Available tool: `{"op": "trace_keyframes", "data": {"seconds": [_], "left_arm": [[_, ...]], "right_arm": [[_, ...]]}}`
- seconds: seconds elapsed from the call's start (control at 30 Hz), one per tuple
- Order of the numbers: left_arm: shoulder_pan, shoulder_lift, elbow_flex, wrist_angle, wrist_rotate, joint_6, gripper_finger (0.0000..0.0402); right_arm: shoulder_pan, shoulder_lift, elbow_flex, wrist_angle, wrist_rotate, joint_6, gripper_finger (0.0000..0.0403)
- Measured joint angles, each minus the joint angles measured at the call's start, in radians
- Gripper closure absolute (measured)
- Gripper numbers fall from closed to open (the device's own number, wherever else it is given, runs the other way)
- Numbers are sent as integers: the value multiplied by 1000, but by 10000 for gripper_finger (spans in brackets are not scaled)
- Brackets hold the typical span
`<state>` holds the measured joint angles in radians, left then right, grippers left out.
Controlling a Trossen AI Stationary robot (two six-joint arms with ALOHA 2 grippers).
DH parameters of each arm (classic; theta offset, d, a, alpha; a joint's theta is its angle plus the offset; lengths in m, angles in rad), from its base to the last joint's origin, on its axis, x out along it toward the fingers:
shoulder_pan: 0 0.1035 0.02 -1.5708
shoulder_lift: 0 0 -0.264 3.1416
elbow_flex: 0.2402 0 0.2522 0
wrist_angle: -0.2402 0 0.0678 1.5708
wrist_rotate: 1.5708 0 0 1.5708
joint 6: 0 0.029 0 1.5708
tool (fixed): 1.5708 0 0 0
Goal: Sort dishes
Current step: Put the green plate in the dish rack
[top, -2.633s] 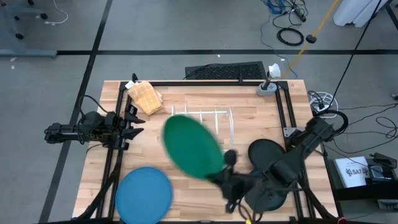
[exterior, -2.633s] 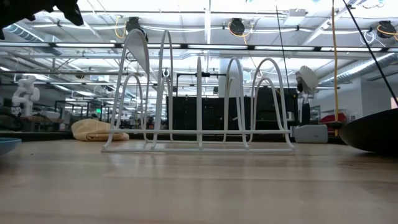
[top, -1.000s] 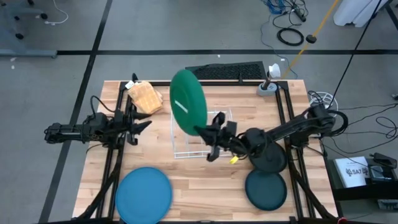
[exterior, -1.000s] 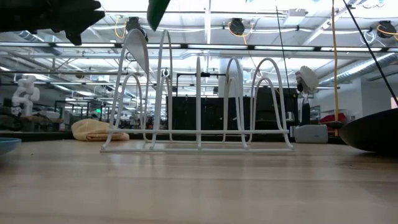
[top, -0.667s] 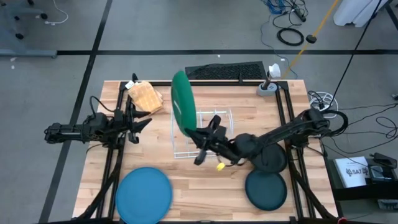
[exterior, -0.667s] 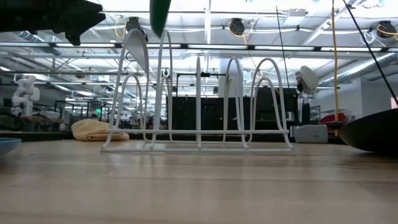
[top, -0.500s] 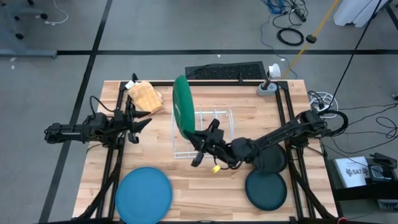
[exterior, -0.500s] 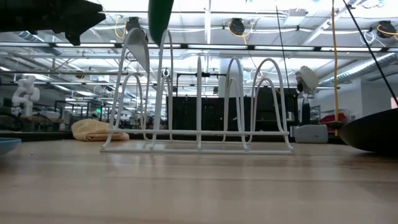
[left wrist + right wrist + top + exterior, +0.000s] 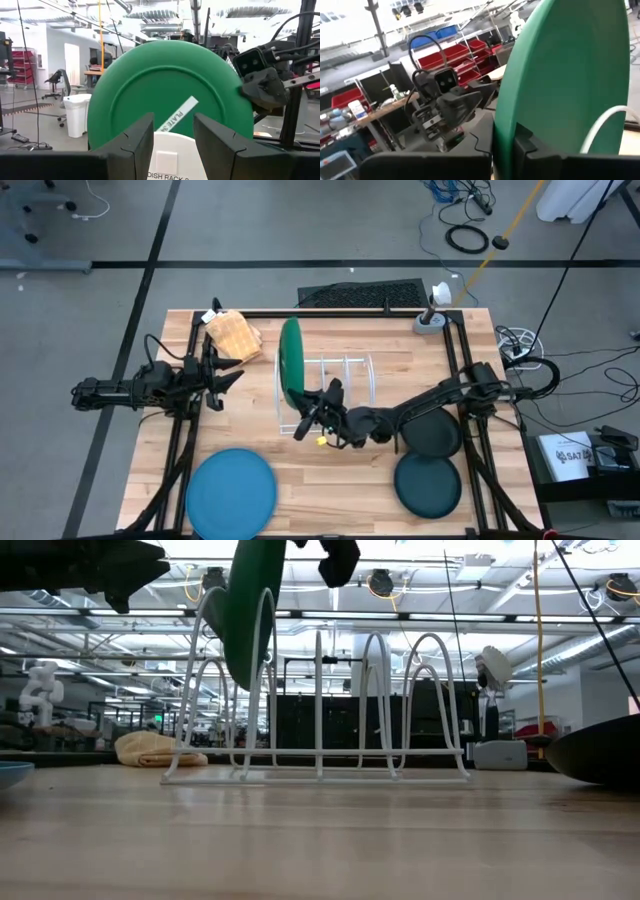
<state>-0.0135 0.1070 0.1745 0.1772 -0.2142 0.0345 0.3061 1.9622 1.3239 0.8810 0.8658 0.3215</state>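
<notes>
Now | table [image 9: 440, 490]: none racked yet | light-blue plate [image 9: 231, 493] flat, near edge, unsorted | green plate [image 9: 291, 363] upright, entering end slot of rack [image 9: 330, 393]; pinched by right gripper [image 9: 316, 409] | black plate [image 9: 432, 432], teal plate [image 9: 427, 484] flat, waiting | left gripper [image 9: 217, 367] parked aside, spread

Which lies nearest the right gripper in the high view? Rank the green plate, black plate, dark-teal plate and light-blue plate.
From the right gripper:
1. Green plate, held on edge at the rack's left end.
2. Black plate, flat to its right.
3. Light-blue plate, front left.
4. Dark-teal plate, front right.
</notes>
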Motion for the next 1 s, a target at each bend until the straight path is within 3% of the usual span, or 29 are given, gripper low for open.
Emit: {"op": "trace_keyframes", "data": {"seconds": [0.43,0.83,1.0], "left_arm": [[0,0,0,0,0,-2,253],[0,0,0,0,0,-3,253],[0,0,0,0,0,-3,253]], "right_arm": [[-4,14,0,-39,-2,26,377],[-13,14,1,-44,-3,46,263],[-17,14,1,4,0,-3,242]]}}
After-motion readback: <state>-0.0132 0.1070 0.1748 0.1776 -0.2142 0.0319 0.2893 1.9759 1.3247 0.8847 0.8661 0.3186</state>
